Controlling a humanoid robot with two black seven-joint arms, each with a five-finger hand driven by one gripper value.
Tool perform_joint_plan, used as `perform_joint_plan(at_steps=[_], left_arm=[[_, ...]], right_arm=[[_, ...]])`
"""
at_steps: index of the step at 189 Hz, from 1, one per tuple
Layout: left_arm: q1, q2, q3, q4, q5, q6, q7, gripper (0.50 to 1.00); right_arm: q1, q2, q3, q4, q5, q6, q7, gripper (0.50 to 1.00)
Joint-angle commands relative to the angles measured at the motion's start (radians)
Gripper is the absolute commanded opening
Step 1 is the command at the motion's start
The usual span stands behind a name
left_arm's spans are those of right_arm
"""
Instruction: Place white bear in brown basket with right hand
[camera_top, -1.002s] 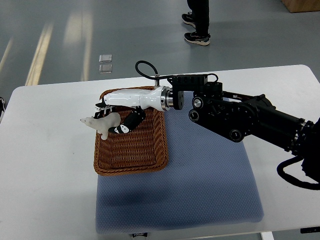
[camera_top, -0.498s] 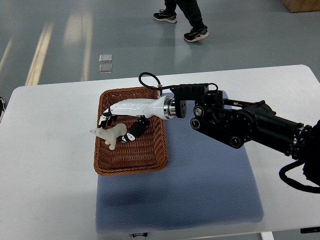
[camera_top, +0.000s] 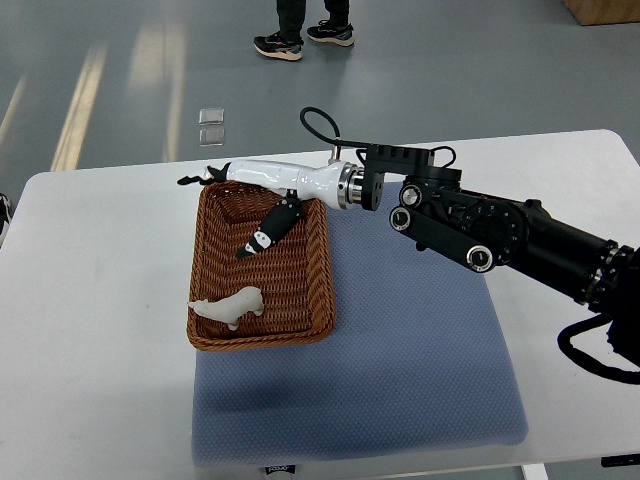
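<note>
Right hand (camera_top: 250, 190), white shell with black fingertips, sits above the far end of the brown woven wicker basket (camera_top: 315, 270). Fingers spread and loose, holding nothing: slim fingers (camera_top: 195, 179) reach out past the basket's far left corner, thumb (camera_top: 268, 226) angles down toward the basket floor. Black jointed forearm (camera_top: 490, 235) runs in from the picture's right edge across the table, with a black cable loop (camera_top: 318, 125) arching over the wrist.

Small white bear figurine (camera_top: 230, 305) lies at the basket's near left corner, apart from the hand. Head end pokes over the left rim, body on the weave inside. Whether it rests fully on the floor or partly on the rim, cannot tell.

Basket stands with its right and near parts on a blue-grey padded mat (camera_top: 400, 370), its left side over bare tabletop. Mat lies on a white rounded table (camera_top: 90, 330).

Beyond the table: grey floor, a small clear square object (camera_top: 210, 125) lying on it, and a person's feet in dark shoes (camera_top: 300, 38) at the top edge.
</note>
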Motion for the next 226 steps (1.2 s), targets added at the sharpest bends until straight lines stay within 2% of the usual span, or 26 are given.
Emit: perform_joint_plan(at_steps=[1,32,73,88,120,134,153,226], left_arm=[[0.0,0.0,0.0,0.0,0.0,0.0,0.0,1.0],[0.0,0.0,0.0,0.0,-0.001,0.0,0.0,1.0],[0.0,0.0,0.0,0.0,0.0,0.0,0.0,1.0],[0.0,0.0,0.0,0.0,0.0,0.0,0.0,1.0],[0.0,0.0,0.0,0.0,0.0,0.0,0.0,1.0],[0.0,0.0,0.0,0.0,0.0,0.0,0.0,1.0],[0.0,0.0,0.0,0.0,0.0,0.0,0.0,1.0],[0.0,0.0,0.0,0.0,0.0,0.0,0.0,1.0]], right_arm=[[-0.004,-0.042,0.039,-0.001,0.209,0.03,-0.036,0.917],[-0.061,-0.14,0.049,-0.004,0.687,0.085,-0.143,0.921],[-0.127,-0.25,0.049,-0.006,0.994,0.079,-0.157,0.924],[-0.145,-0.261,0.049,-0.016,1.057,0.074,-0.172,0.924],[-0.168,-0.249,0.051,-0.13,1.257,0.073,-0.202,0.924],[-0.188,-0.247,0.051,-0.158,1.369,0.073,-0.238,0.924],[-0.189,-0.244,0.051,-0.187,1.438,0.071,-0.275,0.924],[-0.194,-0.21,0.035,-0.217,1.401,0.074,-0.275,0.926]])
